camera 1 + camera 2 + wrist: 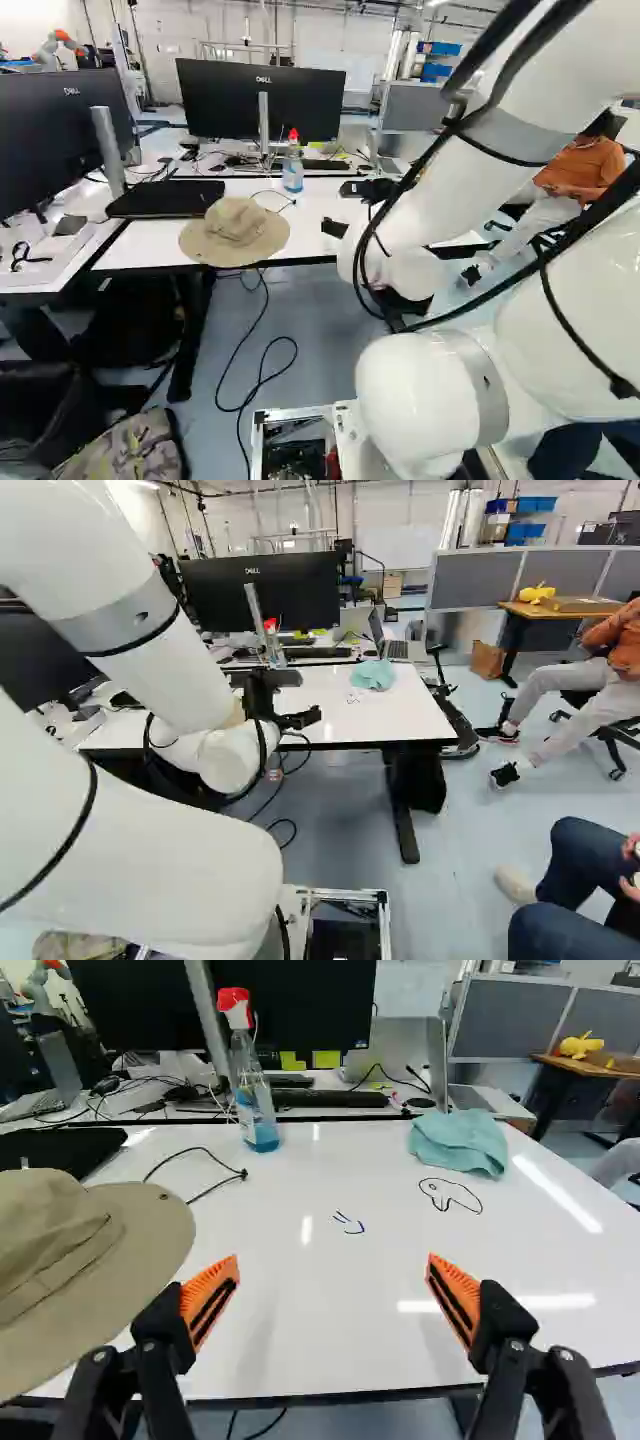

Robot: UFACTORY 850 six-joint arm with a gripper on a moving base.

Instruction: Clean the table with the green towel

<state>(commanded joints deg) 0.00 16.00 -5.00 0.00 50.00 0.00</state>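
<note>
Claw (318, 718) (333, 1298) spread, empty; crumpled teal cloth towel (460, 1142), glossy white tabletop (300, 1220), floppy woven sun hat (130, 1225), clear spray bottle (252, 1090).

Bright, even light fills the room, with glare streaks on the glossy white worktop (300, 1330) and highlights along the white arm (150, 870).

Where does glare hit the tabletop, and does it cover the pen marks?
Wrist view: bright streaks on the table, one beside the towel, one near an orange pad, plus small spots; none covers the pen marks. Right base view: none over them either. Left base view: the arm hides them.
</note>
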